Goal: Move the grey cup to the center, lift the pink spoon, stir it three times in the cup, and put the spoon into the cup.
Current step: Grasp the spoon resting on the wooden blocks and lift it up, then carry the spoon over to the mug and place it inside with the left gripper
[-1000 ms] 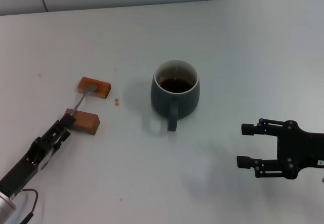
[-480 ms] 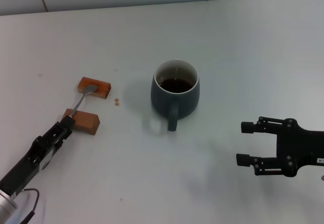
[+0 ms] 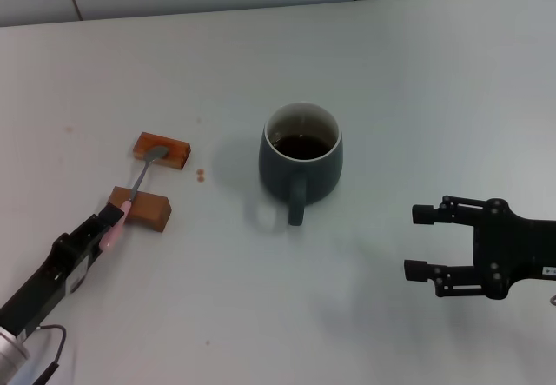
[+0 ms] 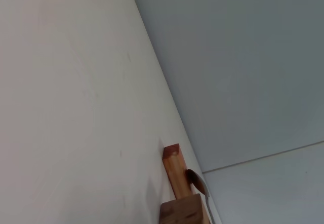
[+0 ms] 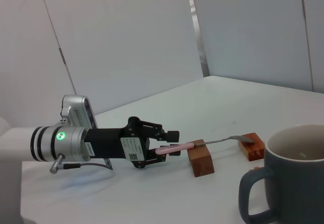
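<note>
In the head view, the rounded dark blue-grey ceramic mug [image 3: 301,156] with dark liquid stands near the middle of the white table [image 3: 417,72], so the step in hand seems to be the grasp of the spoon. The small spoon with silver bowl and pale pink handle [image 3: 135,185] lies as a bridge over two brown rectangular blocks [image 3: 149,179]. The left gripper [image 3: 111,222] is at the handle end, with the pink tip between its fingers. To do this well, I think it should close firmly on the pink part and lift straight up, so that the blocks are not pushed. The right gripper [image 3: 422,242] hovers well apart from the mug, its fingers spread and empty.

In the left wrist view, only the blocks [image 4: 178,193] and the silver bowl [image 4: 197,182] are visible; no fingers show.

In the right wrist view, the left gripper [image 5: 172,142] has its fingers around the pink handle [image 5: 174,148]; whether they already press it, I cannot tell.
</note>
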